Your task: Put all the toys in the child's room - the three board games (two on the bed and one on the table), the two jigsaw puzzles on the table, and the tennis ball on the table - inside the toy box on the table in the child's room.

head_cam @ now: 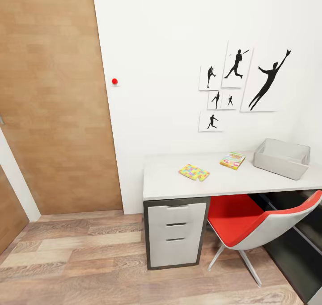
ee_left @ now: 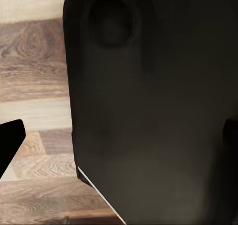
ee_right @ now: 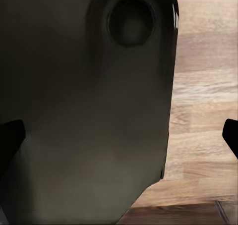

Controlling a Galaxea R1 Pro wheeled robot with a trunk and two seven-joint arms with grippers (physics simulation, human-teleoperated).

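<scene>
Against the white wall, the worktop (head_cam: pixel 268 182) is seen from the head view, white-topped, with a dark-framed three-drawer unit (head_cam: pixel 176 233) under its left end. Three of the task's things are laid out on it. A jigsaw puzzle (head_cam: pixel 194 172), a flat slab of yellow, green, pink and blue pieces, is placed toward the left-middle of the top. A bit further back and to the right, a board game (head_cam: pixel 232 160) with a green, yellow and red cover is lying flat, well apart from the puzzle. The toy box (head_cam: pixel 282 158), light grey with sloping sides, is set at the right end, just beside the board game but not touching it. What's inside can't be made out from this angle.

A red and white chair (head_cam: pixel 259 222) is tucked partly under the worktop on the right. Black silhouette posters (head_cam: pixel 241 83) are hung on the wall above, a small red knob (head_cam: pixel 115 81) is fixed further left, and a wooden door (head_cam: pixel 53 94) is seen beside that. The floor (head_cam: pixel 80 260) is wood plank.

In both wrist views, a big dark robot body part blocks most of the frame, with wood floor behind it and only dark finger tips poking in at the edges. The tips are spread far apart on both the left gripper (ee_left: pixel 119 145) and right gripper (ee_right: pixel 121 136), and nothing is held.
</scene>
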